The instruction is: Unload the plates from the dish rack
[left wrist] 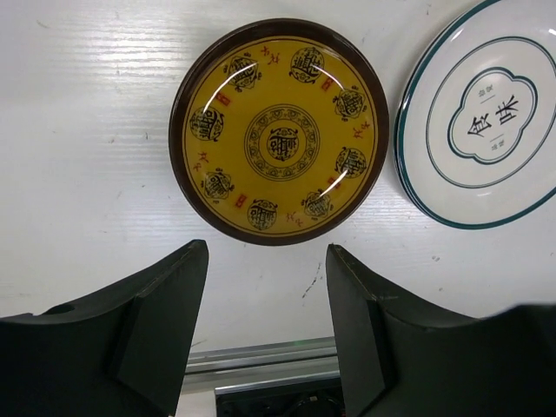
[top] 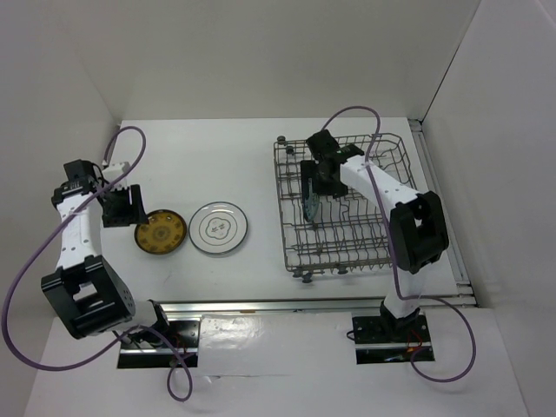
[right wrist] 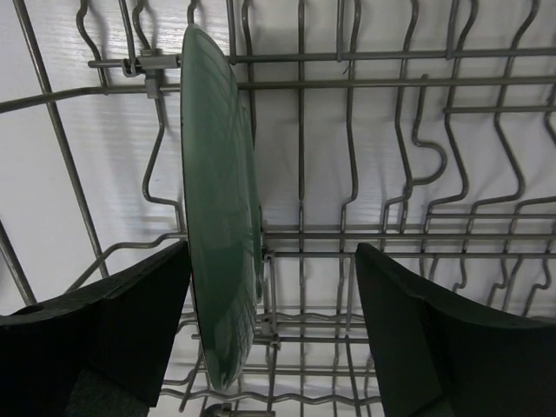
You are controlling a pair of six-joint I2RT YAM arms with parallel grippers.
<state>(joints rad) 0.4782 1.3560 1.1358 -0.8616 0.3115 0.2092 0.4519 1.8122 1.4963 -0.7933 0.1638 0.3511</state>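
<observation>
A yellow-brown plate point(top: 160, 233) point(left wrist: 279, 130) and a white plate with a blue rim point(top: 218, 228) point(left wrist: 488, 109) lie flat on the table, left of the dish rack point(top: 347, 252). My left gripper point(top: 122, 207) point(left wrist: 268, 330) is open and empty, just beside the yellow-brown plate. A teal plate point(right wrist: 219, 208) point(top: 310, 201) stands on edge between the rack's tines point(right wrist: 347, 156). My right gripper point(top: 323, 178) point(right wrist: 273, 334) is open over the rack, its left finger close beside the teal plate, the plate between the fingers.
White walls close in the table at the back and both sides. A metal rail point(top: 304, 304) runs along the near edge by the arm bases. Purple cables point(top: 26, 287) loop from both arms.
</observation>
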